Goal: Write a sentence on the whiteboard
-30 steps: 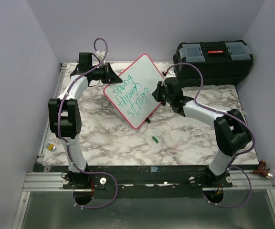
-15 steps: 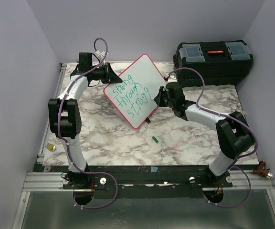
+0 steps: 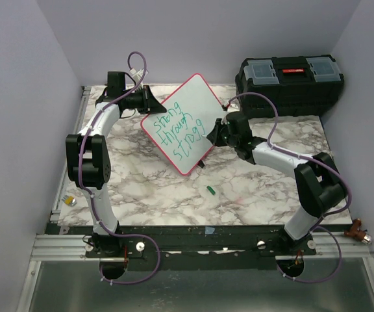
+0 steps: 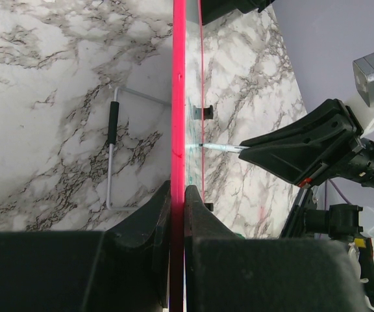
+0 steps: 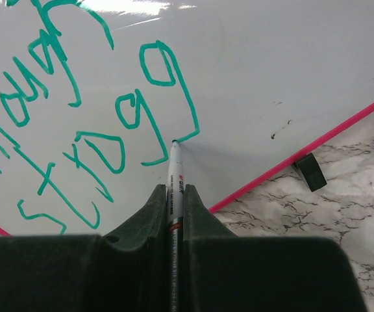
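- Whiteboard [image 3: 197, 104]: raised at a tilt over the marble table [image 3: 252, 179], between the two arms and left of the black toolbox [image 3: 291, 81].
- Sentence [image 3: 179, 133]: three green lines, the last unfinished.
- Left gripper [image 4: 178, 192]: clamped on the board's pink frame edge.
- Right gripper [image 5: 174, 192]: clamped on a marker [image 5: 174, 170], its tip touching the board at the tail of the last letter.
- Green cap [image 3: 210, 190]: lying on the table below the board.

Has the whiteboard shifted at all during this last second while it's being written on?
No. The whiteboard sits just as before relative to the black toolbox, clamped by the left gripper.
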Tool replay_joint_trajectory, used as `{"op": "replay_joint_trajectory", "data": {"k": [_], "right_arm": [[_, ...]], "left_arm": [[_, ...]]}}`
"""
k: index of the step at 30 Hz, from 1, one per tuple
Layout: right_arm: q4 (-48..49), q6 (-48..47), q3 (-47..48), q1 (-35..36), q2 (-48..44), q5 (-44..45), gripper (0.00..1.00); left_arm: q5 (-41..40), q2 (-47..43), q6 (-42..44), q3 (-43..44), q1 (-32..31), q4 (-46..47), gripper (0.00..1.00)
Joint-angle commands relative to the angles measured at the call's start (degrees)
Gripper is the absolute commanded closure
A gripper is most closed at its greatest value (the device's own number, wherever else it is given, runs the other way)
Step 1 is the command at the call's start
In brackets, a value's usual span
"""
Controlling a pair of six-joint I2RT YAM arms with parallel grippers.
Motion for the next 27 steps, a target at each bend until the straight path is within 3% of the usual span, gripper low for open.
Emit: {"op": "replay_joint_trajectory", "data": {"k": [1,16,27], "right_arm": [[-1.83,0.64,1.49,0.28,-0.59,-2.74,0.99],[-3.27,-2.21,9.82,0.15,-2.82,4.76,0.99],[-5.04,-2.80,15.92,-0.15,2.44,6.70,0.99]], "left_arm": [[-1.51,-1.21,4.74,-0.52,-0.74,1.60,1.00],[-1.66,-1.30,4.83,-0.57,-0.66,1.56,1.00],[-1.41,-1.17,4.74,-0.47,-0.67,1.60,1.00]]}}
